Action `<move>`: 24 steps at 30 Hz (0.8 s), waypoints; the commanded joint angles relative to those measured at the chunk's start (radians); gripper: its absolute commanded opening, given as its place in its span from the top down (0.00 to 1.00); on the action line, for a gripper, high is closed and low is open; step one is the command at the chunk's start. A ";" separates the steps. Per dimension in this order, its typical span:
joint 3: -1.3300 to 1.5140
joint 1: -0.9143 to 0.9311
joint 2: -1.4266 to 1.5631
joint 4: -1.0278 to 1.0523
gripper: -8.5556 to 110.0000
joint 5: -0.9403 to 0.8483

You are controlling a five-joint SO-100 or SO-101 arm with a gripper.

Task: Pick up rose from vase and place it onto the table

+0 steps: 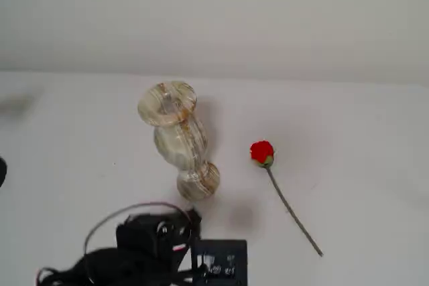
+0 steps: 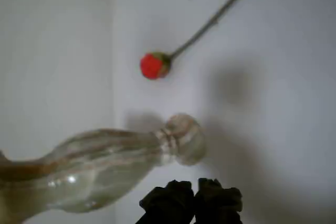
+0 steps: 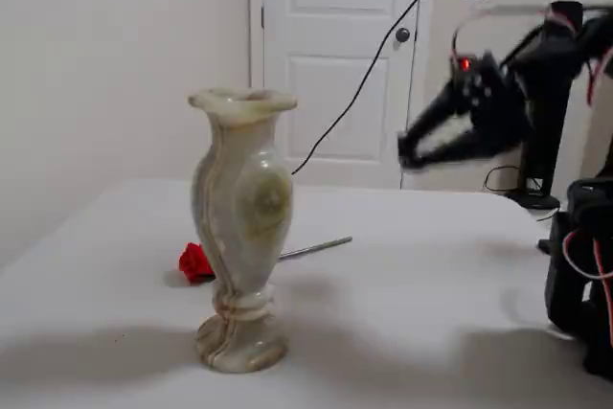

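Observation:
The rose lies flat on the white table [image 1: 375, 145], its red bud [image 1: 261, 153] right of the vase and its thin stem [image 1: 295, 213] running toward the lower right. It also shows in the wrist view [image 2: 154, 65] and behind the vase in a fixed view [image 3: 194, 261]. The marbled cream-and-tan vase [image 1: 177, 138] stands upright and empty [image 3: 239, 227]; the wrist view shows its body and foot [image 2: 105, 166]. My gripper [image 2: 194, 195] is shut on nothing. It hangs in the air, clear of the vase and the rose [image 3: 407, 152], and sits at the bottom of a fixed view [image 1: 191, 218].
A white door [image 3: 335, 55] and a black cable [image 3: 374, 45] are behind the table. Black hardware with red wires [image 3: 579, 265] stands at the table's right edge. A dark object [image 1: 1, 171] touches the left edge of a fixed view.

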 commanded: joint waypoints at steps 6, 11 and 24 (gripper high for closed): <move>0.279 -0.023 0.262 0.075 0.93 0.031; 0.368 -0.017 0.262 0.067 0.92 0.017; 0.466 -0.012 0.261 0.046 0.89 0.008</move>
